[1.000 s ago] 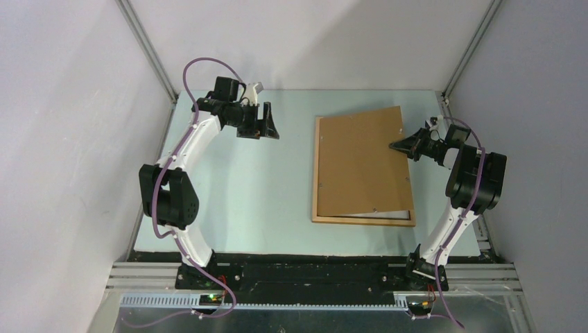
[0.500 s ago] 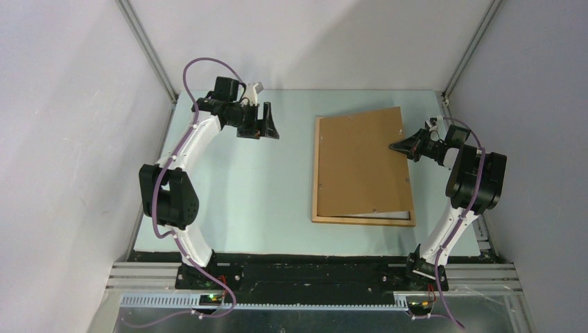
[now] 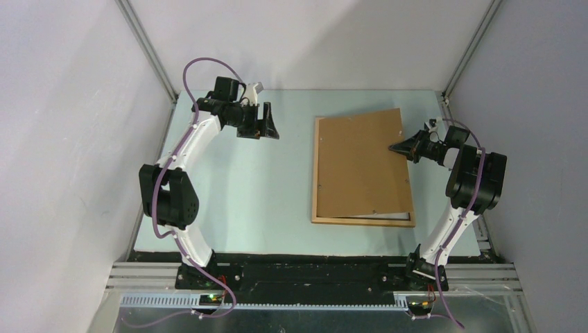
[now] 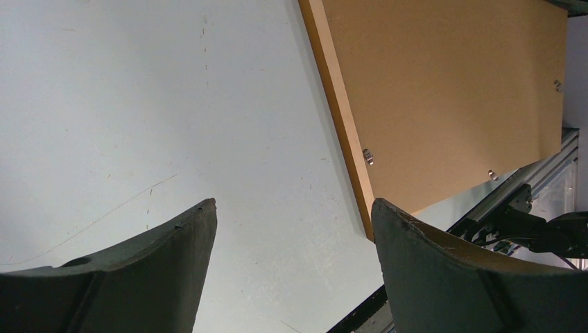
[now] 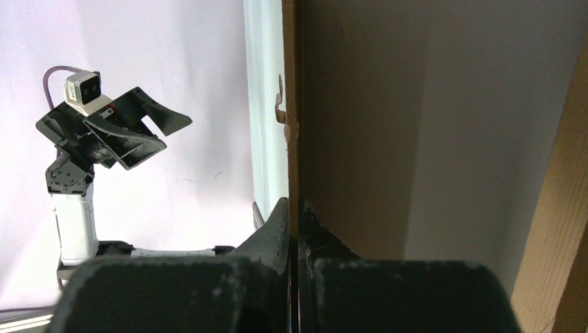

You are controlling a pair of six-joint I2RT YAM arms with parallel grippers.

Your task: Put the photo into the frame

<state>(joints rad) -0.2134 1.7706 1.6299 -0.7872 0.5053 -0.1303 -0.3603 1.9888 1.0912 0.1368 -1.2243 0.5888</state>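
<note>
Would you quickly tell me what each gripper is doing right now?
Left gripper: open, holding nothing.
Right gripper: shut on the edge of the backing board.

Under soft, even overhead light I see the frame (image 3: 360, 221) sharply; my right wrist view, close against the backing board (image 3: 360, 166), is dim and blurred.

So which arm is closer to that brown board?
Right. The right tool is shut on the right edge of the brown board. The left tool is open and well apart from the board, over the table to its left.
</note>
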